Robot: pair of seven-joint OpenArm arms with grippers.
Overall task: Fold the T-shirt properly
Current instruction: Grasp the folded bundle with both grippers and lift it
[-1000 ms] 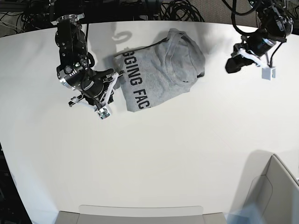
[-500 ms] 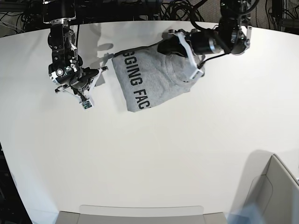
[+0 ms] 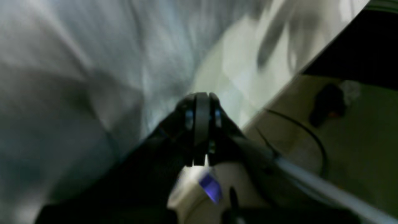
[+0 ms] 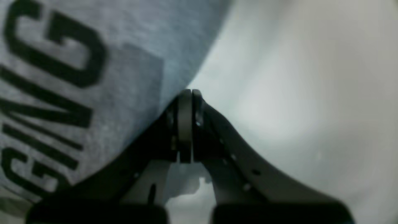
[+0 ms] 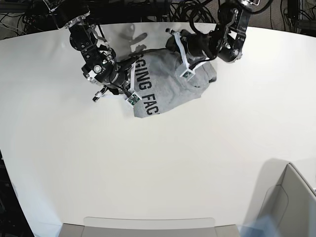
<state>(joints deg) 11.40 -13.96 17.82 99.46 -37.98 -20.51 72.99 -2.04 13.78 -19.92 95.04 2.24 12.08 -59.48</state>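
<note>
Now the T-shirt (image 5: pixel 170 86) lies as a half-folded bundle near the far edge of the counter (image 5: pixel 163 168), lettered side up along its near-left part, plain grey bunched toward its far right. Its long axis runs slantwise, from the far-right bunched end down toward the near-left corner where the black capitals end.

Both arms sit right at the shirt, one at each end of that axis. The right gripper (image 5: pixel 129 89) is at the shirt's left edge, beside the lettering; in the right wrist view its fingers (image 4: pixel 185 124) are pressed flat together, tips at the cloth's edge, and I cannot tell whether any fabric is caught between them. The left gripper (image 5: pixel 183 58) is over the shirt's far-right bunched part; its fingers (image 3: pixel 201 124) are likewise closed, with grey cloth filling the view just beyond them, too blurred to say if a fold is pinched.

So the shirt lies inward from each arm, between the two, and neither is clearly nearer. My guess is the next move turns on that lumpy far-right end.

The counter is plain white and smooth, wide and bare on the shirt's near side. A pale bin (image 5: pixel 289 207) stands well apart at the near right.
</note>
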